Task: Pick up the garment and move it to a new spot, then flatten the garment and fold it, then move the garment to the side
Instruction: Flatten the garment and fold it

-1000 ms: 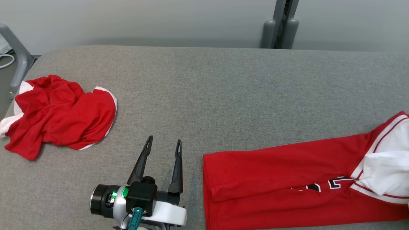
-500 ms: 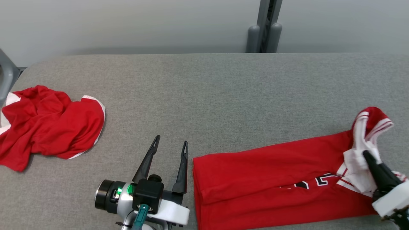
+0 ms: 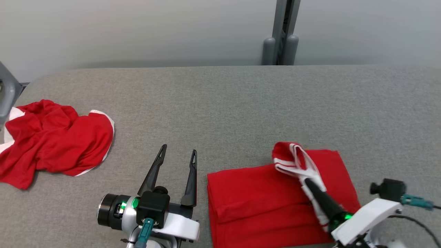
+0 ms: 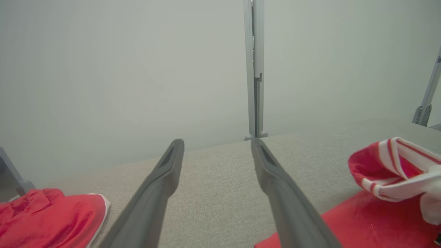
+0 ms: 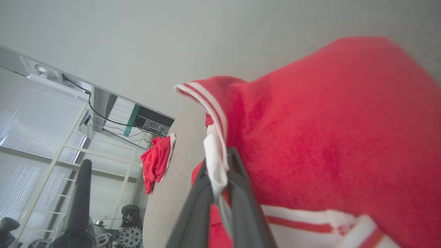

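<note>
The garment [image 3: 262,196], red with white striped trim, lies at the table's front, its right part folded back over the rest. My right gripper [image 3: 308,181] is shut on the white-trimmed edge [image 3: 293,160] and holds it lifted above the red body. The right wrist view has the white trim pinched between the fingers of the right gripper [image 5: 218,155], with the garment [image 5: 327,131] draped behind. My left gripper [image 3: 178,150] stands open just left of the garment's left edge, holding nothing. The left wrist view sets the left gripper [image 4: 217,144] well to the left of the raised trim [image 4: 396,168].
A second red garment [image 3: 51,144] lies crumpled at the far left of the grey padded table [image 3: 220,103]. A grey post [image 3: 280,38] rises behind the table's far edge. Bare cloth surface stretches across the middle and back.
The right gripper has carried the garment's white-trimmed end leftward and over the red body, making it shorter. The head camera shifted. The left gripper stayed open in place.
</note>
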### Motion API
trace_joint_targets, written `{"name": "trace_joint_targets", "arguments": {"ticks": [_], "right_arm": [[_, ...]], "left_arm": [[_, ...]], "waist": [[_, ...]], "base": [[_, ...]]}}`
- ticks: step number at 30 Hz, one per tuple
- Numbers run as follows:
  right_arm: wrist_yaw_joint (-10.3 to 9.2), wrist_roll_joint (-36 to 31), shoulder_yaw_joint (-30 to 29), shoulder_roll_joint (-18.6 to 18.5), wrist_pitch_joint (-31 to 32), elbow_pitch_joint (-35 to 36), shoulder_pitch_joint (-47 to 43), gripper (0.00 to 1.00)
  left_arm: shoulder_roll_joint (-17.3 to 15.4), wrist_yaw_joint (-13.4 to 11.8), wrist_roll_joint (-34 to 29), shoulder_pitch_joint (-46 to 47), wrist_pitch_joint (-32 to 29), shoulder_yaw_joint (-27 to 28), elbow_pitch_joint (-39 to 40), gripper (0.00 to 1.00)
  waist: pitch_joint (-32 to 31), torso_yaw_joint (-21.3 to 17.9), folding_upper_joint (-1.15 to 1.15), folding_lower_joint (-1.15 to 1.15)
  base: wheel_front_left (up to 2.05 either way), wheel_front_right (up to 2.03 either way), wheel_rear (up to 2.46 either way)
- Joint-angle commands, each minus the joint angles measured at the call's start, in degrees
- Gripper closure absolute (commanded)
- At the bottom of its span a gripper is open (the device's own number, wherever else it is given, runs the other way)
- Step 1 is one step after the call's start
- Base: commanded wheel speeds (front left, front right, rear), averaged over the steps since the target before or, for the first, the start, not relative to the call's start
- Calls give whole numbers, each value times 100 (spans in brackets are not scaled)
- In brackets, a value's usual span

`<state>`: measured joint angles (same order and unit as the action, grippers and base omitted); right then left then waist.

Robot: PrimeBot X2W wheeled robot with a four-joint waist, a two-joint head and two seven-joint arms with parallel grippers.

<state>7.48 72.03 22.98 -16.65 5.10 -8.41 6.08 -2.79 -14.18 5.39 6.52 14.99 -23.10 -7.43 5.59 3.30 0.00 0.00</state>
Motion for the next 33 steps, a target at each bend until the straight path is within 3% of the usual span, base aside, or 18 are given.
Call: {"name": "trace_joint_targets", "arguments": {"ticks": [1,6,11,18,24,33], "right_arm": [[2,-12,-5,177,120,2,-94,100],[3,-89,-180,879,441,-102,-191,100],[3,-57,-542,1280,565,-312,-183,100],[3,180,-446,1360,870,-276,-266,100],[4,584,-223,1360,724,-152,-282,100],[7,572,82,1359,527,-395,-96,100]], "left_arm": [[-24,22,11,2,22,47,20,0],[-23,39,25,-41,22,83,50,0],[-23,27,62,-76,22,65,70,0],[-23,-30,89,-88,22,-32,71,0],[-22,-82,121,-110,22,-60,120,0],[-22,-113,168,-104,22,-125,178,0]], "waist": [[-14,70,0,0],[8,255,0,0],[65,489,0,0],[158,791,0,0],[143,936,0,0],[174,1028,0,0]], "base": [[0,0,0],[0,0,0],[0,0,0],[0,0,0],[0,0,0],[0,0,0]]}}
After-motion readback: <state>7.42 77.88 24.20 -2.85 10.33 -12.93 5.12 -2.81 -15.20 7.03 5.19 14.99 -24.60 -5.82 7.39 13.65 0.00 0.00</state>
